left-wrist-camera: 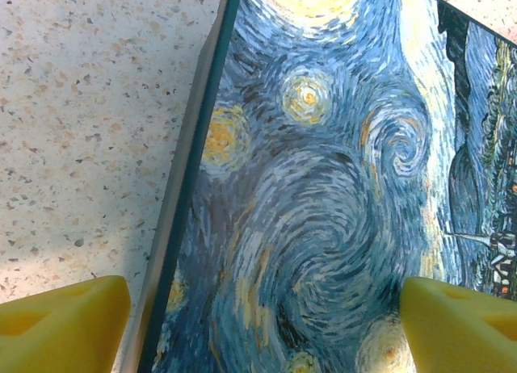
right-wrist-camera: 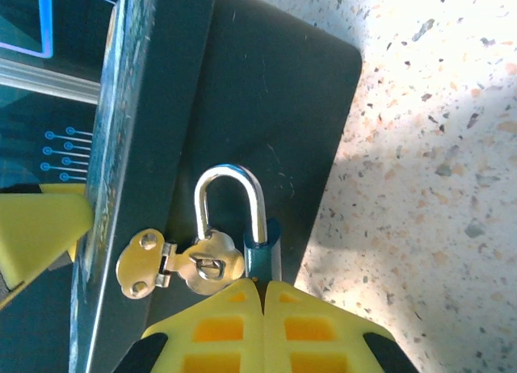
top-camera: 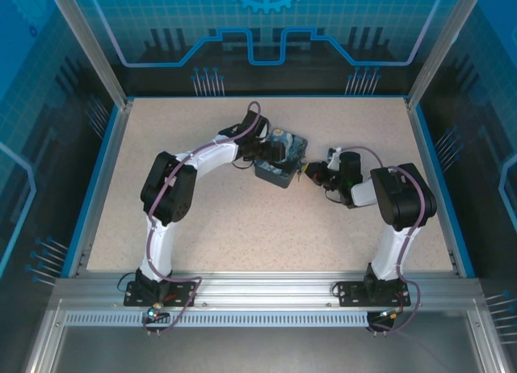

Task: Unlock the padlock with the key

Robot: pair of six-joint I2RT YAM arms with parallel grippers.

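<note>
The padlock (right-wrist-camera: 260, 228) hangs from the brass hasp (right-wrist-camera: 182, 264) on the dark side of the blue-and-yellow painted box (right-wrist-camera: 266, 90). Its bright shackle arches upward, and its small teal body is mostly covered. My right gripper (right-wrist-camera: 264, 284) is shut, its yellow tips pressed together right at the padlock's body; from above it (top-camera: 311, 173) sits just right of the box (top-camera: 284, 169). The key is hidden. My left gripper (left-wrist-camera: 266, 324) straddles the box's swirl-painted lid (left-wrist-camera: 323, 187), and one of its yellow fingers (right-wrist-camera: 40, 228) lies against the box's wall.
The box rests on the speckled beige table (top-camera: 242, 220), near its middle toward the back. Blue walls and metal frame posts (top-camera: 89, 46) enclose the table. Open tabletop lies in front of the box and to both sides.
</note>
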